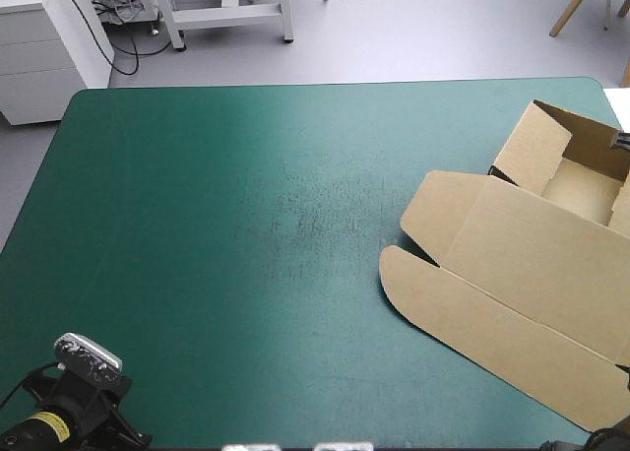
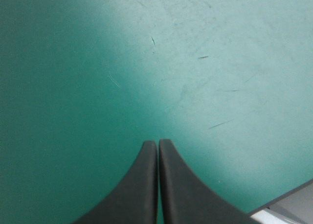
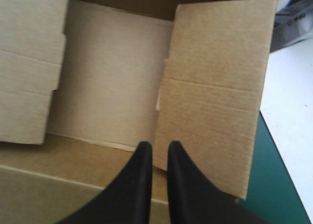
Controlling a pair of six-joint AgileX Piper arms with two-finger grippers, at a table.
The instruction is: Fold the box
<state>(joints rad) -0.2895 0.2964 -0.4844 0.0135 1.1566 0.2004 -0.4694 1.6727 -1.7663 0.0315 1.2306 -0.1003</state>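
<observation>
Box of cut brown board (image 1: 551, 244) lies at the right side of the teal-green covered counter (image 1: 246, 234). Its open tray (image 1: 583, 187) sits toward the far right corner, and its long flat lid (image 1: 512, 284) reaches toward the near side, with rounded tabs pointing to the counter's middle. The tray's left wall (image 1: 532, 148) stands raised, and the flat lid leaves the interior open from above. Over the tray's front crease hangs the right pincer (image 3: 160, 146) of two black curved fingers, just beside the creased right side panel (image 3: 215, 87). It is clenched to a narrow slit with no board seen in it, so it is judged empty. That station would suit pressing or tucking the side panel. At the near left, the left pincer (image 2: 158, 143), of the same black fingers, is clenched with tips meeting and grips nothing. It hangs over bare, scuffed cover, well apart from the box, and is judged parked to leave the work side free. Nothing stands between either pincer and the box. A dark grey object (image 3: 293, 18) is partly seen beyond the tray's far right corner. It cannot be identified, and no contact with the board is visible.
</observation>
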